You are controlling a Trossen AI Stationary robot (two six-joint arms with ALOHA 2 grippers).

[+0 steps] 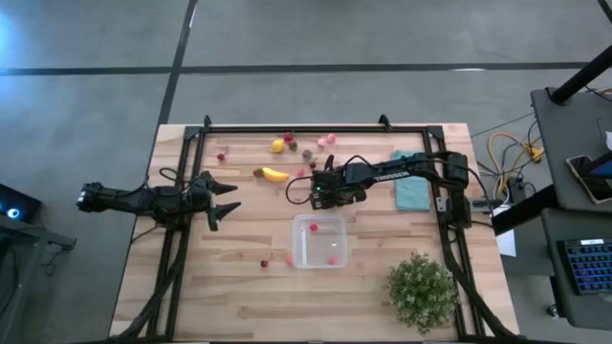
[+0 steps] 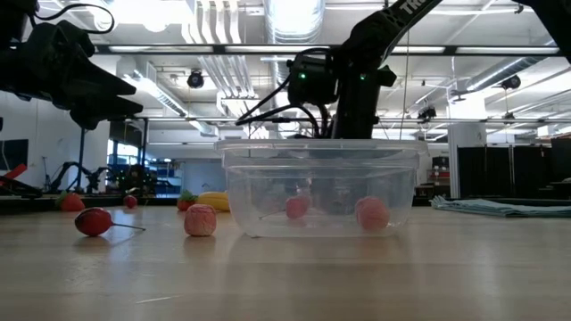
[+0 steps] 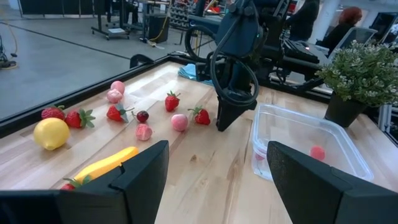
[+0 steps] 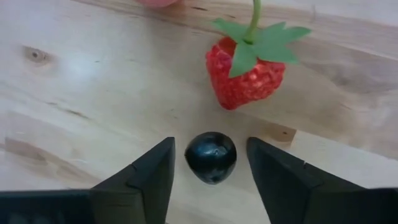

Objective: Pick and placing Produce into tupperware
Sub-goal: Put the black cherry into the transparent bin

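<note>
Wooden table [image 1: 239, 287], clear tupperware [image 1: 319, 240] holding berries, banana [image 1: 275, 174], right end effector [image 1: 333, 203] nearby, potted plant [image 1: 422, 291]

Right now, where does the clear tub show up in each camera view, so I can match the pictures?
High view: tub at table centre, just below the right claw.
Low view: tub fills the middle, two pink pieces inside.
Left wrist view: tub on the right, beside the plant.
Right wrist view: not in it; only a strawberry, a dark berry and part of a pink piece.
Shared landmark: the right arm beside the tub.
</note>
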